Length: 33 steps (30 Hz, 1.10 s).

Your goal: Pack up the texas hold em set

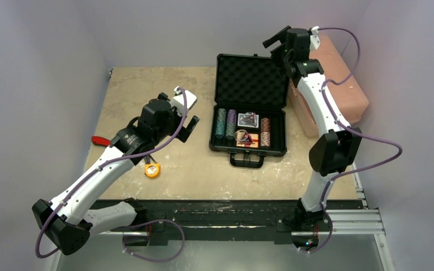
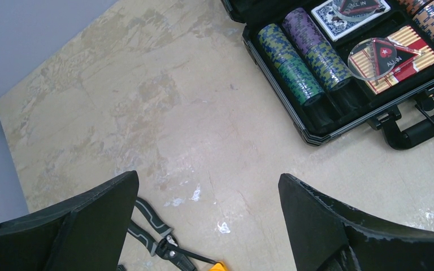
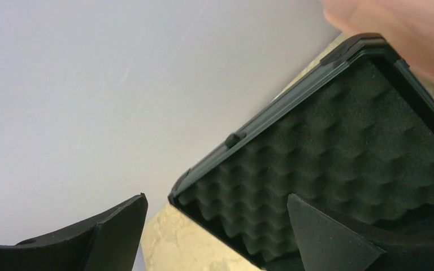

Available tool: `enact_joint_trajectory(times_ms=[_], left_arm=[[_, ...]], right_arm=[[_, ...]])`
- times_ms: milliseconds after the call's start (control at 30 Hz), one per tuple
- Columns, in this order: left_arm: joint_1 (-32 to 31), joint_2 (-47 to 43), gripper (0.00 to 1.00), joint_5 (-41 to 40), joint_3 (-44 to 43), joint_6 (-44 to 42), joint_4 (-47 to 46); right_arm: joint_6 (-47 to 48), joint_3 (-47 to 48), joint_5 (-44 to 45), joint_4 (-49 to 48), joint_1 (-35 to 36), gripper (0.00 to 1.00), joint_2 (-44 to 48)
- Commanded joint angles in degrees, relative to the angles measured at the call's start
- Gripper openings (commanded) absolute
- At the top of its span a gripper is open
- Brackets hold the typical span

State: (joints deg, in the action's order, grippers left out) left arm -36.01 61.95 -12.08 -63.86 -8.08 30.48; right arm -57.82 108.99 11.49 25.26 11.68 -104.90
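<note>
Both pincers, we saw, stood wide open and empty: left pincer (image 1: 189, 121) hovering left of the briefcase (image 1: 247, 150), right pincer (image 3: 216, 197) near its raised lid (image 1: 251, 79). Inside the briefcase, on the desk (image 1: 192, 169), lay chips (image 1: 226, 124).

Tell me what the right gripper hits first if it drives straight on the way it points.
Probably the foam-lined open lid, near its corner: the right gripper, open, frames it. Depth is unclear.
</note>
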Motion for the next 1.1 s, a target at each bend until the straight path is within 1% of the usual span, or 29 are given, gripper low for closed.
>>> enact_joint_trajectory(times_ms=[0,233,400,567,667,733,867,1033,1067], left_arm=[[0.41,-0.90,0.94,0.76,-0.92,0.77,-1.56],[0.53,-0.56,0.93,1.35,-1.16,0.78,-1.30],[0.52,-0.54,0.93,1.66,-1.27,0.84,-1.26],[0.59,-0.60,0.93,1.88,-1.36,0.87,-1.13],[0.59,-0.68,0.93,1.88,-1.35,0.89,-1.17],[0.67,-0.67,0.93,2.03,-1.44,0.87,-1.12],[0.85,-0.91,0.92,2.22,-1.54,0.95,-1.01],[1.12,-1.13,0.92,2.49,-1.54,1.04,-1.06],[1.17,-1.12,0.92,2.64,-1.56,1.04,-1.08]], right_arm=[[-5.91,6.64,2.46,4.36,-1.19,0.99,-3.98],[-8.49,11.01,1.89,4.91,-2.19,0.99,-9.36],[-10.22,11.83,2.47,4.55,-2.43,0.97,-11.78],[-10.67,13.16,2.57,1.97,-2.95,0.86,-14.44],[-10.15,16.11,2.27,1.52,-3.36,0.77,-17.07],[-9.40,17.94,2.82,1.28,-3.45,0.69,-18.54],[-8.63,19.10,3.46,0.09,-3.55,0.57,-20.11],[-8.45,19.08,3.77,0.02,-3.58,0.50,-21.16],[-8.26,18.96,3.76,-0.21,-3.59,0.47,-21.27]])
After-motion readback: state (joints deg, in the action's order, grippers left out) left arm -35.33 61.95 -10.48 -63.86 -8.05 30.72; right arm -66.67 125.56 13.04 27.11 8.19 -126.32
